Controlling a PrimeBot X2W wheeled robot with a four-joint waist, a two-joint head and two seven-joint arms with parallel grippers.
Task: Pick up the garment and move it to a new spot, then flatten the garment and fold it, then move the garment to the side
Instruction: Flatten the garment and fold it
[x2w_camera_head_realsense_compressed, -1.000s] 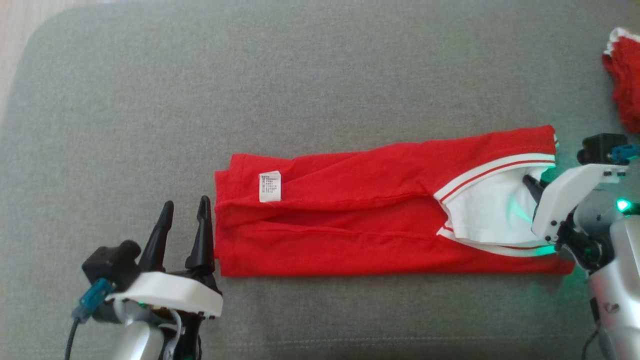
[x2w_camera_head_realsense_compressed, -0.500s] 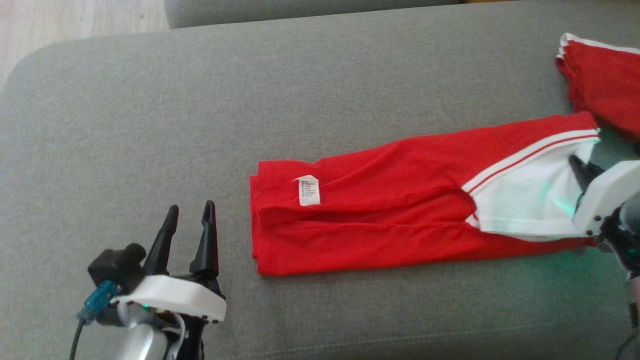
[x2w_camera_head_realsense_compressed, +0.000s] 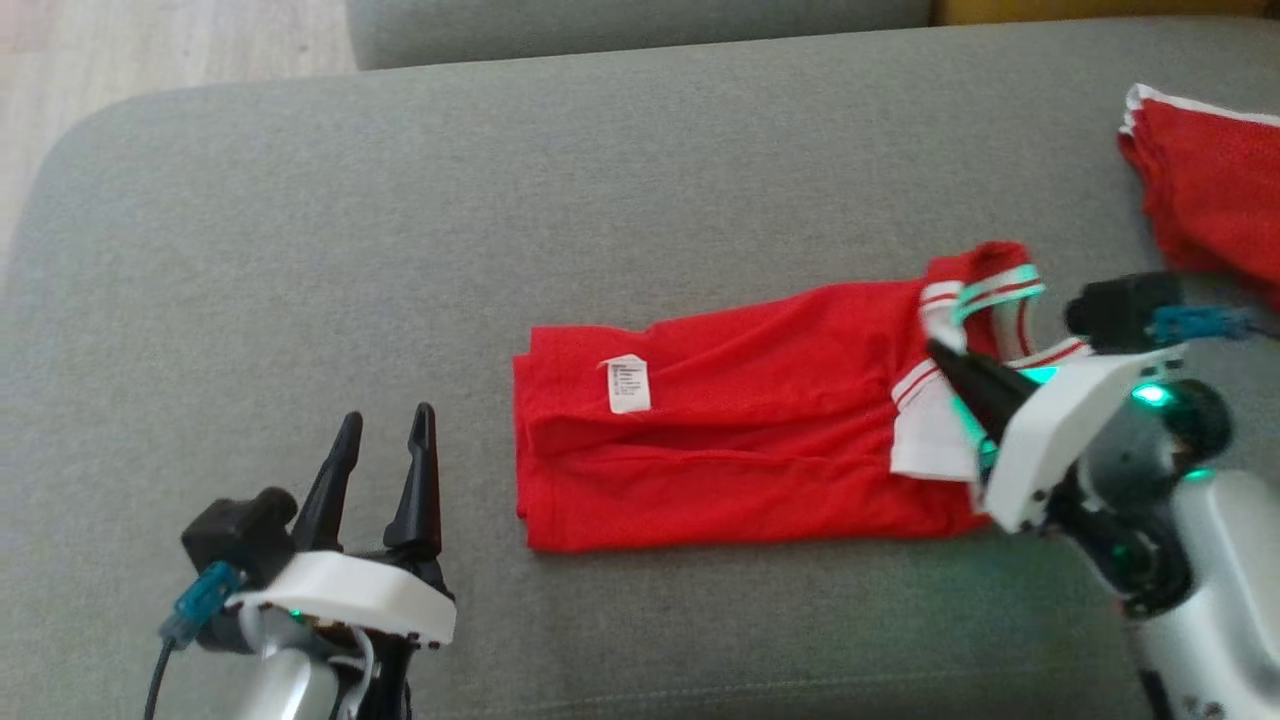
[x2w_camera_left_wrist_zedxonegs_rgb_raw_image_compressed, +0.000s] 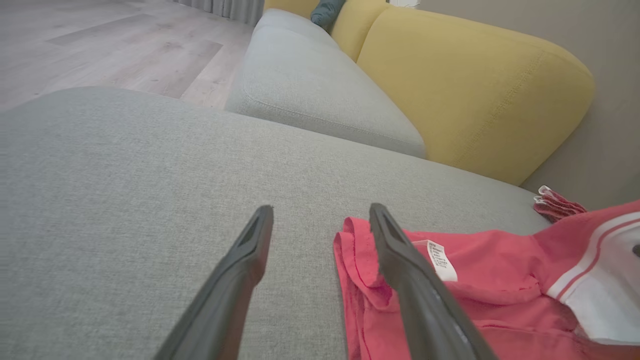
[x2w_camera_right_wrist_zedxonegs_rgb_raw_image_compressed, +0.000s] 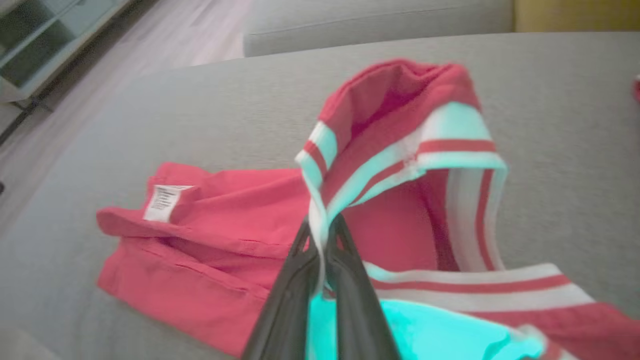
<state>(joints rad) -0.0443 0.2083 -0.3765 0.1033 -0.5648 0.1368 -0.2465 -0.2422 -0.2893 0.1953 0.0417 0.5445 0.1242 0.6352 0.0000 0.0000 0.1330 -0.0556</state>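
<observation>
Right claw (x2w_camera_head_realsense_compressed: 945, 358): pressed together, pinching the garment (x2w_camera_head_realsense_compressed: 740, 440) by its striped end.
Change: striped end raised off the grey cushion (x2w_camera_head_realsense_compressed: 500, 200) and carried toward the end with the label (x2w_camera_head_realsense_compressed: 627, 384); 1 second earlier, flat in 1 long strip.
Left claw (x2w_camera_head_realsense_compressed: 388, 415): spread, empty, near the hem end, not touching.
Garment position: mid-cushion, hem end flat.
Meaning: fold likely under way; laying down and moving aside not yet done.

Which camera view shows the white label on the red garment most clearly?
The head view: the label lies whole, seen from above, on the red garment. The left wrist view shows it at a low slant; the right wrist view shows it small and blurred.
</observation>
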